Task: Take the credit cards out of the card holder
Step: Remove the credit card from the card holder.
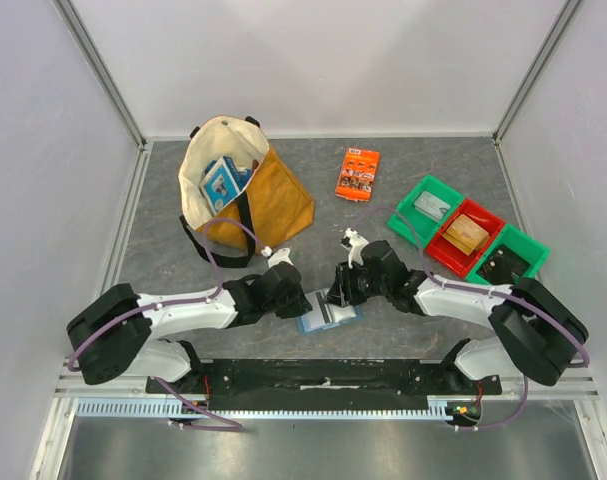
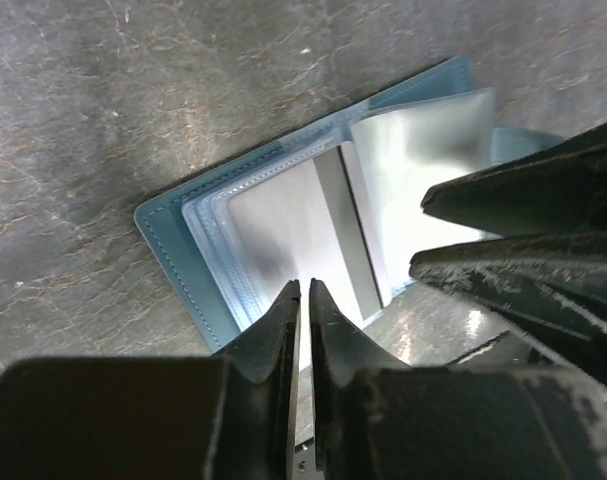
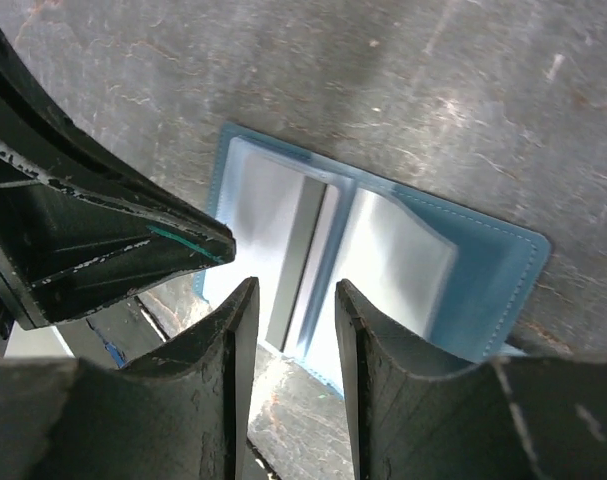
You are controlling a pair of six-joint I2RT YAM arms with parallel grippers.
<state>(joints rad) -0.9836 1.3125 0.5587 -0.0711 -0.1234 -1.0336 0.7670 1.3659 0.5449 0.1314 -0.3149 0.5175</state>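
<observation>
Flat light-blue bifold card holder [image 3: 483, 275] lies open on the desk. Left claw [image 2: 304, 300] is nearly closed, its hold unclear; right claw [image 3: 295, 300] is half-open and empty. Next, pinch the white card with the dark grey stripe [image 3: 295, 255].

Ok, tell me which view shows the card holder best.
Right wrist: the card holder lies open, close up, both leaves showing. Left wrist: close too, but glary and partly blocked. Top external: small and distant.
</observation>
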